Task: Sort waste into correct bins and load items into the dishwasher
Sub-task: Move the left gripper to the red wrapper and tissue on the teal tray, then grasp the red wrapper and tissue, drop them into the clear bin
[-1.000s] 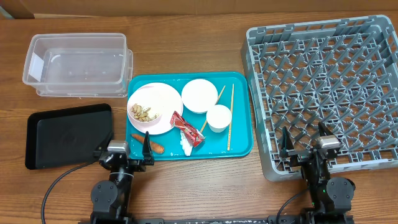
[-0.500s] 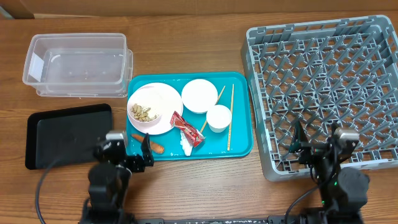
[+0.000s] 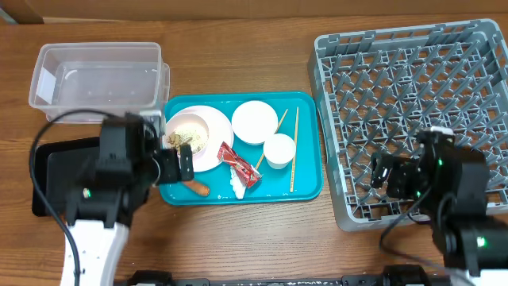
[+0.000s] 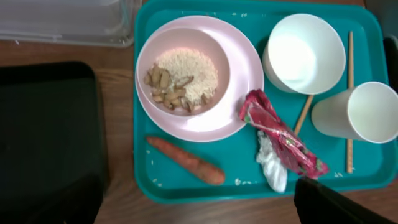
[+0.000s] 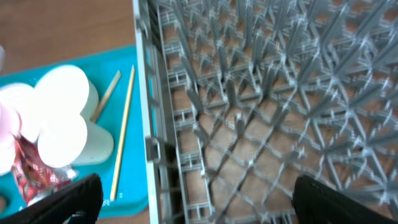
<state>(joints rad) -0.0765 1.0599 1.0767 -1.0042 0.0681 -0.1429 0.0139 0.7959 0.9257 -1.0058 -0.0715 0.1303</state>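
Having risen, left end effector (image 3: pixel 173 161) apparently nears carrot (image 3: pixel 198 189), right end effector (image 3: pixel 390 176) overhangs rack (image 3: pixel 413 79), both gaping empty.

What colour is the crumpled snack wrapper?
The wrapper is red, clearest in the left wrist view.

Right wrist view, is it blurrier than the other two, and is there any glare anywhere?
Right wrist: yes, soft throughout, the dish rack pegs smeared and the white cup washed out. Left wrist: sharp on the carrot and pink bowl. Overhead: sharp, with only a faint sheen on the clear tub.
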